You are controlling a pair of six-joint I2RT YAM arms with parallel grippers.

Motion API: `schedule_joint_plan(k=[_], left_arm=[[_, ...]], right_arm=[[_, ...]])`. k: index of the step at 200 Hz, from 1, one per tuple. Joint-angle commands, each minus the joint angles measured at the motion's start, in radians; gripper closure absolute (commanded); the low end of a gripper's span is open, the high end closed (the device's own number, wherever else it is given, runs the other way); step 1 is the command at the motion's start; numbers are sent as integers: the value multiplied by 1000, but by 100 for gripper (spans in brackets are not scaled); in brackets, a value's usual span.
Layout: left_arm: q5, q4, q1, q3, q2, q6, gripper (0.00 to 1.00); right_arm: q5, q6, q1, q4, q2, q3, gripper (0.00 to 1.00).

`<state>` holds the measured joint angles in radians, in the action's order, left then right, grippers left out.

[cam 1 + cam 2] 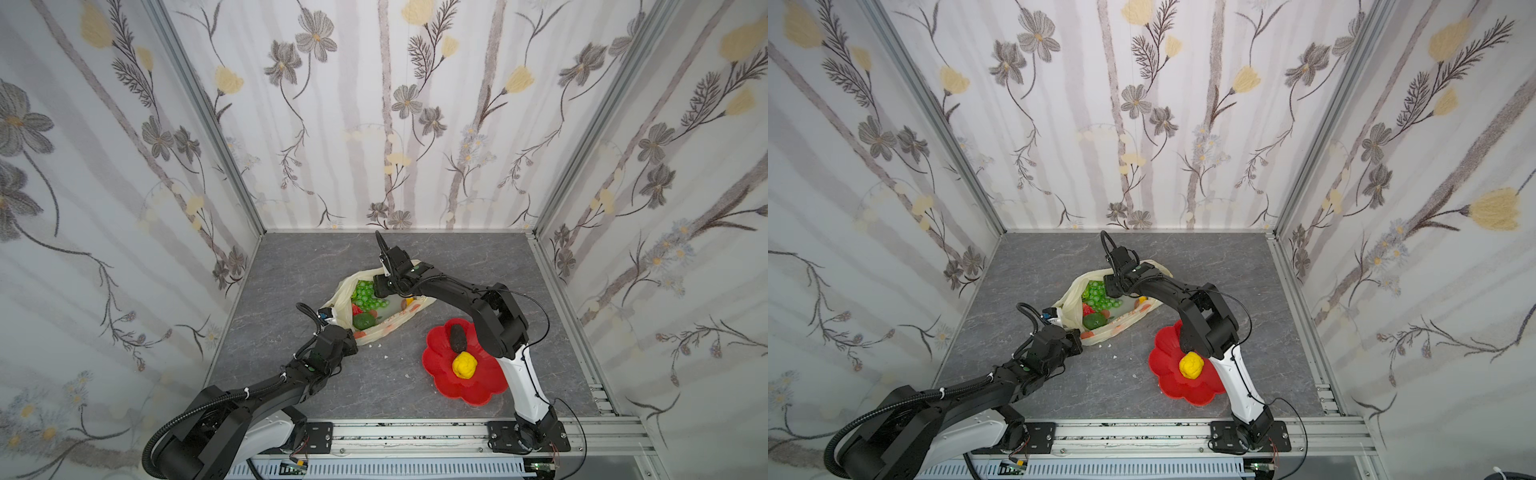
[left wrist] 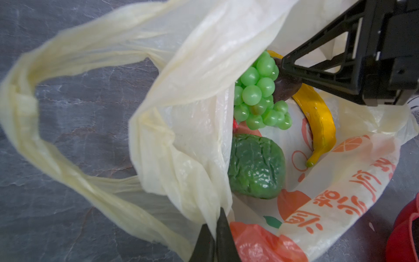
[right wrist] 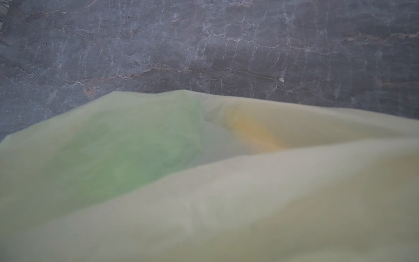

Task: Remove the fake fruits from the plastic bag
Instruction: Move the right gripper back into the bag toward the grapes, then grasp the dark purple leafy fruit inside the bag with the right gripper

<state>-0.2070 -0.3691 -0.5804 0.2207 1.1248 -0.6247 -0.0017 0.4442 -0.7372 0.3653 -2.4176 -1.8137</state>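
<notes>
The plastic bag (image 1: 390,322) (image 2: 192,68) lies open on the grey table. My left gripper (image 2: 215,223) (image 1: 353,334) is shut on the bag's near rim. Inside the bag lie a green grape bunch (image 2: 258,95) (image 1: 365,291), a bumpy green fruit (image 2: 256,165) (image 1: 363,321), a yellow banana (image 2: 322,122) and a sliver of strawberry (image 2: 235,126). My right gripper (image 1: 384,291) (image 1: 1115,291) reaches into the bag. One of its fingers (image 2: 290,67) rests against a dark brown piece (image 2: 285,88); its other finger is hidden. The right wrist view shows blurred bag film (image 3: 272,192) and the grey table above it.
A red flower-shaped dish (image 1: 478,390) (image 1: 1183,386) stands right of the bag, holding a yellow lemon (image 1: 464,365) and a dark brown piece (image 1: 458,336). White crumbs (image 1: 386,356) dot the table. Papered walls close three sides, and a metal rail runs along the front.
</notes>
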Motion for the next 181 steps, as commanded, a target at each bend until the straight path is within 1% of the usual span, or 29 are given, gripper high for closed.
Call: schedule_joint_plan(k=[1,61,109,152,181], left_arm=[[-12,6,2,2,0,1,100],[-12,4,2,0,3,5,100],[-14,2,1,0,3,5,100],[-12,2,1,0,1,6,100],[-14,2,0,0,1,6,100]], right_arm=[[-9,-9,4,8,-25,-38,35],[-14,-12,8,52,-90,-123,36],[-32,-12,9,68,-106,-131,38],[-43,-6,7,86,-126,-151,38],[-36,-6,3,94,-109,-150,47]])
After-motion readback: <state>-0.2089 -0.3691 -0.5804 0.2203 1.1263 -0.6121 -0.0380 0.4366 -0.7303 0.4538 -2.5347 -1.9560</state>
